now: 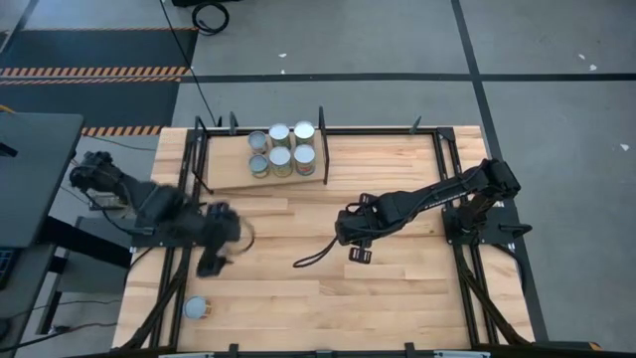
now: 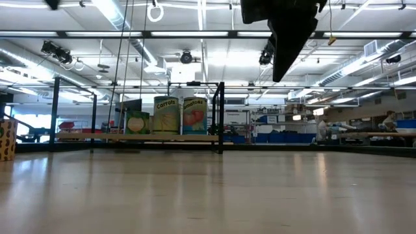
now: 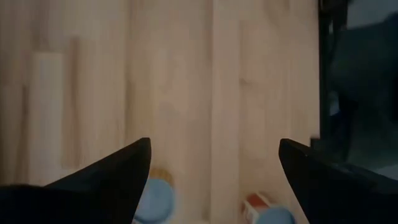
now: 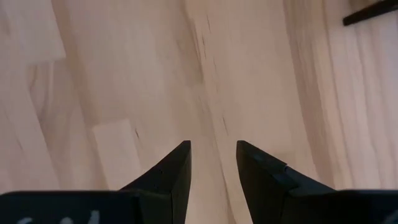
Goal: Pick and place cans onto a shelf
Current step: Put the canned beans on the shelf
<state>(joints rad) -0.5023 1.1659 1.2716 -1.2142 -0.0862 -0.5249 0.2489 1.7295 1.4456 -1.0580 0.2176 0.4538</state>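
I count six cans (image 1: 282, 151) standing in two rows of three on the shelf (image 1: 227, 169), far beyond my left gripper (image 1: 211, 261) and against its black divider (image 1: 322, 145); two more cans stand on the table (image 1: 397, 298), just short of that gripper, whose fingers (image 3: 118, 177) are spread wide and empty; my right gripper (image 1: 359, 255) hangs mid-table, fingers narrowly parted, pinching nothing, well apart from every can.
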